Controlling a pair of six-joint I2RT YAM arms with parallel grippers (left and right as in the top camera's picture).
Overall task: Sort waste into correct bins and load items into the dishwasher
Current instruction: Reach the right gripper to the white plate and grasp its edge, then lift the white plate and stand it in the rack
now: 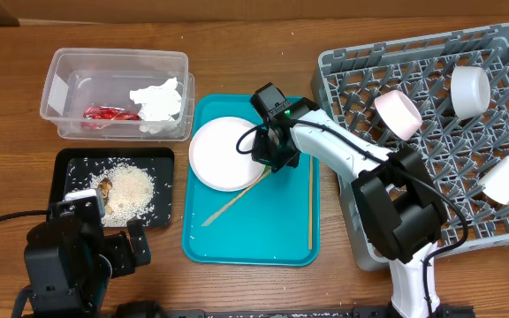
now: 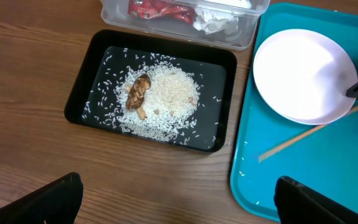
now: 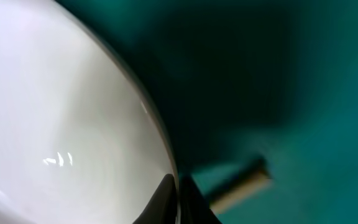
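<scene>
Pinching the rim of the white plate (image 1: 219,155) on the teal tray (image 1: 281,225), right claw (image 1: 272,159) nearly closed; left claw (image 2: 179,202) wide open, empty, near the black tray (image 2: 82,93).

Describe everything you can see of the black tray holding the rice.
The black tray is shallow and rectangular with rounded corners, and looks like glossy plastic. It lies flat on the wooden table, just in front of the clear tub and left of the teal tray, touching neither. Inside sit a heap of white rice, scattered loose grains and a small brown scrap.
</scene>
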